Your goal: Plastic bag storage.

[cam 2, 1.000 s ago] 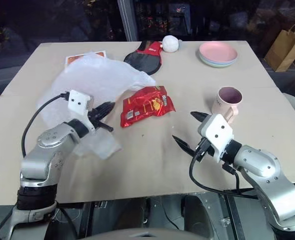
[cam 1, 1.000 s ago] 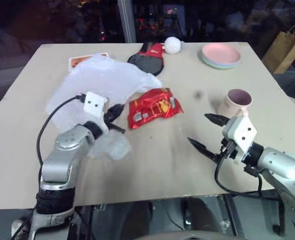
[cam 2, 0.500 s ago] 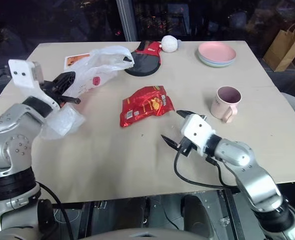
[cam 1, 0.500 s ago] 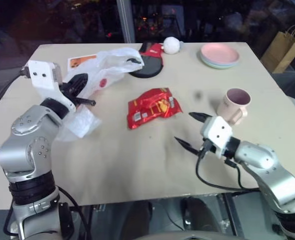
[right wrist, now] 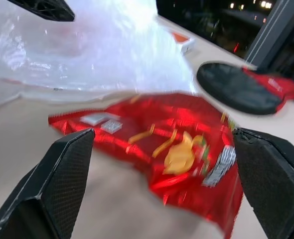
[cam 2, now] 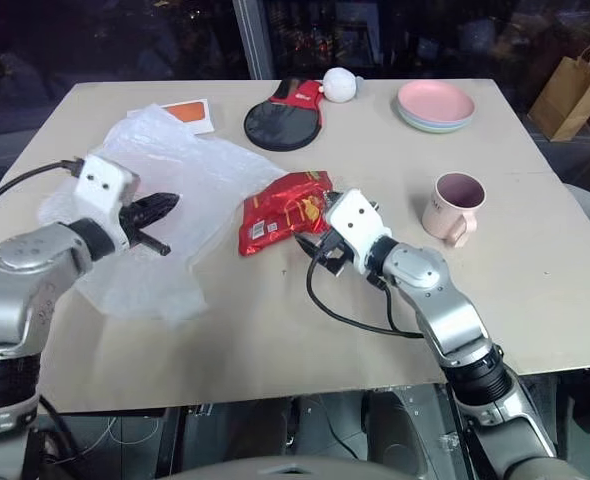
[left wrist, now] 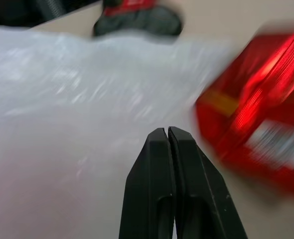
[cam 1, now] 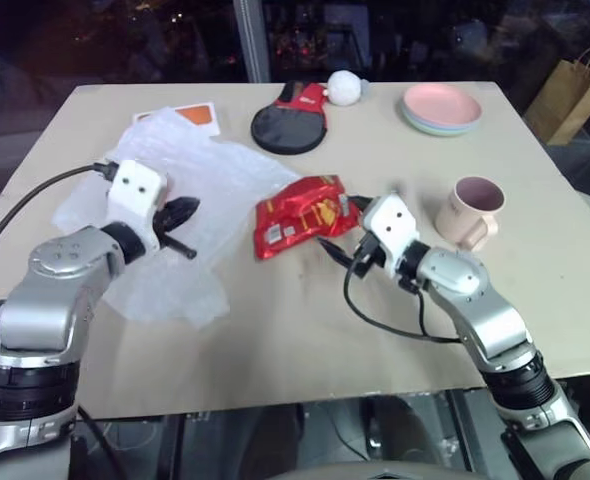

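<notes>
A: Checking near side first. Left gripper (cam 2: 165,203) – fingers pinched together, nothing caught between them, hovering over plastic bag (cam 2: 165,190). Right gripper (right wrist: 157,164) – spread wide, empty, at red snack packet (cam 1: 305,215).

B: Step?

A: Judged: bag lies loose, spread flat on table (cam 1: 305,340), robot's left side; regrasp needed, then gather it up.

B: Lie of bag?

A: Long axis runs from near-left edge toward far centre, where paddle case (cam 1: 287,125) sits.
</notes>
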`<state>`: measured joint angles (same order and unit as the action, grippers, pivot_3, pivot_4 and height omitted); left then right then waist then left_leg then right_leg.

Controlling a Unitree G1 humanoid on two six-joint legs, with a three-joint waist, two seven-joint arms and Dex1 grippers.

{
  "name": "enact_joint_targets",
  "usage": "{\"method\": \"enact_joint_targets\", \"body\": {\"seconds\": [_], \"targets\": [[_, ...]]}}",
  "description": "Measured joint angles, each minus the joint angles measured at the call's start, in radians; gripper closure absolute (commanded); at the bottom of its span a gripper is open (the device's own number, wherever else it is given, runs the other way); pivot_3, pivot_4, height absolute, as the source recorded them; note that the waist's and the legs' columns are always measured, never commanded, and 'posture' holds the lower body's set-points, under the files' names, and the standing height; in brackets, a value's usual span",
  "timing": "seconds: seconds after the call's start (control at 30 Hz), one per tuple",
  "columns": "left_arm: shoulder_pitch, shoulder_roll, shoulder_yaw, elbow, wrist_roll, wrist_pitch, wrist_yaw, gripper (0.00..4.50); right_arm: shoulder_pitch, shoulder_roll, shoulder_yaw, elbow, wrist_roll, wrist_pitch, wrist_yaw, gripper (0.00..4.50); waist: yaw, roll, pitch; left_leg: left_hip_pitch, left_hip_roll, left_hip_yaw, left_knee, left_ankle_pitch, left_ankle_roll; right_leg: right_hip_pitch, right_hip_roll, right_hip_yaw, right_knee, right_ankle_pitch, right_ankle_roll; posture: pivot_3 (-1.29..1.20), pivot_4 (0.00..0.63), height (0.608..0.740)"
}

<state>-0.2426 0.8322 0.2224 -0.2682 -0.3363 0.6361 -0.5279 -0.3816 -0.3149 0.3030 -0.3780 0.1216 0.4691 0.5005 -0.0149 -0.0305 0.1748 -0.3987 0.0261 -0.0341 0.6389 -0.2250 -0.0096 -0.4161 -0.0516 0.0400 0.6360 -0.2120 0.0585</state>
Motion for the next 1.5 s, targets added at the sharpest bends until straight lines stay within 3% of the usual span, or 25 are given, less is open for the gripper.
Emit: {"method": "enact_joint_targets", "body": {"seconds": [0.13, 0.23, 0.27, 0.4, 0.53, 0.83, 1.0, 1.1, 1.47, 1.5], "targets": [[0.137, -0.094, 0.049, -0.130, -0.087, 0.021, -0.015, 1.68, 0.078, -0.074, -0.031, -0.097, 0.089, -0.016, 0.107, 0.00, -0.002, 0.000, 0.000, -0.001, 0.000, 0.000, -0.001, 0.000, 0.000, 0.000, -0.001, 0.000, -0.003, 0.001, 0.002, 0.00, 0.150, 0.740], [0.307, -0.101, 0.082, -0.255, -0.099, 0.013, -0.037, 0.21, 0.105, -0.129, -0.082, -0.154, 0.124, -0.024, 0.150, 0.00, -0.013, 0.000, 0.000, 0.000, 0.001, 0.001, -0.002, 0.000, 0.000, 0.000, -0.001, 0.000, -0.003, 0.001, 0.001, 0.00, 0.150, 0.740], [0.349, -0.111, 0.095, -0.288, -0.089, 0.000, -0.030, 0.09, 0.110, -0.146, -0.091, -0.160, 0.126, -0.028, 0.159, 0.00, -0.013, 0.000, 0.000, 0.001, 0.001, 0.000, -0.002, 0.000, 0.000, 0.000, 0.000, 0.000, -0.003, -0.001, -0.001, 0.00, 0.150, 0.740], [0.504, -0.145, 0.133, -0.391, 0.063, -0.074, 0.072, 0.09, 0.137, -0.181, -0.098, -0.194, 0.144, -0.027, 0.183, 0.00, -0.013, 0.000, 0.000, 0.002, 0.001, 0.001, -0.002, 0.000, 0.000, 0.001, 0.000, 0.001, -0.002, -0.003, 0.002, 0.00, 0.150, 0.740], [0.561, -0.158, 0.112, -0.429, 0.177, -0.076, 0.137, 0.09, 0.137, -0.183, -0.099, -0.216, 0.164, -0.008, 0.186, 0.00, -0.010, 0.000, 0.000, 0.002, 0.000, 0.001, 0.000, 0.000, 0.000, 0.001, -0.001, 0.000, -0.002, -0.003, 0.003, 0.00, 0.150, 0.740], [0.323, -0.121, -0.052, -0.358, 0.329, 0.187, 0.222, 0.09, 0.126, -0.193, -0.104, -0.221, 0.171, 0.008, 0.186, 0.00, -0.001, 0.000, 0.000, 0.001, 0.001, 0.000, 0.002, 0.000, 0.000, 0.001, 0.000, -0.001, 0.000, -0.003, 0.003, 0.00, 0.150, 0.740], [0.182, -0.122, -0.099, -0.249, 0.359, 0.189, 0.229, 0.09, 0.123, -0.198, -0.106, -0.222, 0.170, 0.012, 0.182, 0.00, 0.001, 0.000, 0.000, 0.001, 0.000, 0.000, 0.002, 0.000, 0.000, 0.001, 0.000, -0.001, 0.000, -0.003, 0.003, 0.00, 0.150, 0.740], [0.080, -0.111, -0.212, -0.118, 0.426, 0.180, 0.233, 0.09, 0.125, -0.201, -0.109, -0.229, 0.166, 0.023, 0.169, 0.00, 0.001, 0.000, 0.000, 0.001, 0.000, 0.000, 0.002, 0.000, 0.000, 0.001, 0.000, -0.001, 0.000, -0.003, 0.003, 0.00, 0.150, 0.740], [-0.048, -0.163, -0.297, 0.114, 0.539, 0.049, 0.280, 0.09, 0.136, -0.233, -0.131, -0.283, 0.197, 0.056, 0.169, 0.00, 0.001, 0.001, -0.001, 0.003, 0.000, 0.000, 0.002, 0.000, 0.000, 0.001, 0.000, 0.000, 0.003, -0.003, 0.004, 0.00, 0.150, 0.740], [-0.060, -0.173, -0.303, 0.137, 0.551, 0.036, 0.293, 0.33, 0.137, -0.234, -0.135, -0.290, 0.201, 0.059, 0.169, 0.00, 0.001, 0.001, -0.001, 0.003, 0.000, 0.000, 0.003, 0.000, 0.000, 0.002, 0.000, 0.000, 0.004, -0.003, 0.004, 0.00, 0.150, 0.740]]}}
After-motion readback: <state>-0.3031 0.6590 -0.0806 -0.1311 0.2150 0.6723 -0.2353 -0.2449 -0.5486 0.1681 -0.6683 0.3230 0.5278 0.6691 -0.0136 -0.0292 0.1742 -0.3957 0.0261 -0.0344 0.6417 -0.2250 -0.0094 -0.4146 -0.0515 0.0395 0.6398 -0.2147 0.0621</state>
